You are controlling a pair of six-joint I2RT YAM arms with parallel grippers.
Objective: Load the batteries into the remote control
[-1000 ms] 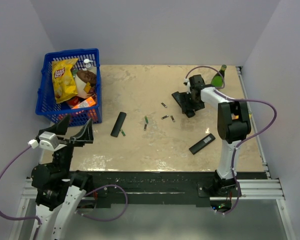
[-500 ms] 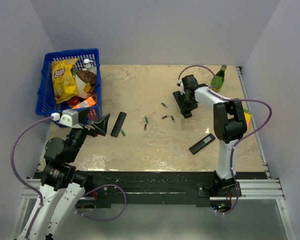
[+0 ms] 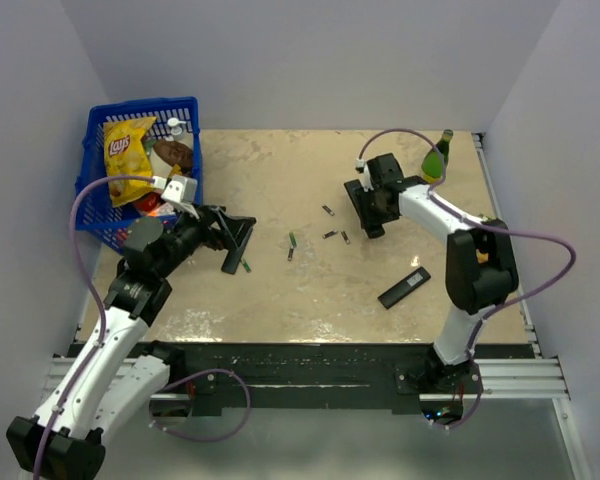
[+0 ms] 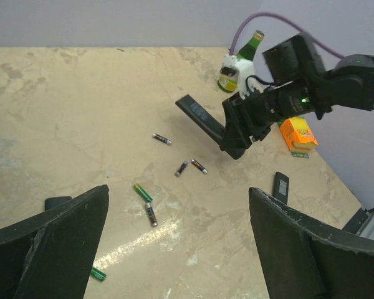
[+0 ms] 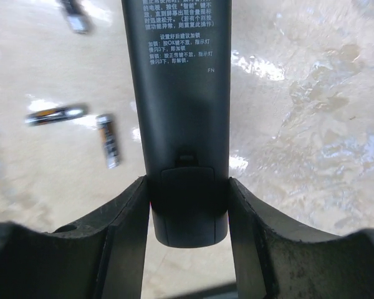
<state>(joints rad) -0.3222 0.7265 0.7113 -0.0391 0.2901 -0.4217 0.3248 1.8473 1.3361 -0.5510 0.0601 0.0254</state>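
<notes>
right tool (image 5: 188,184) has just clamped: jaws stood wider a second ago, now both fingers press the long sides of the remote control (image 5: 177,93) at its cover end

remote sits back-up at about 2 o'clock from the middle of the table (image 3: 280,170); can't tell if it's lifted off the surface

left arm has swung in from the near-left corner; left tool (image 4: 177,193) hangs wide open, holding nothing, over the short black remote (image 3: 237,248) at 9 o'clock

batteries (image 4: 199,166) haven't moved, loose on the table near the held remote, at its 7 o'clock

my read: remote is now pinned, so the bracing is done, but the back cover (image 5: 188,218) looks latched on, so nothing can load yet. Cover comes off first, likely the left tool's job, and it's well apart from the remote
</notes>
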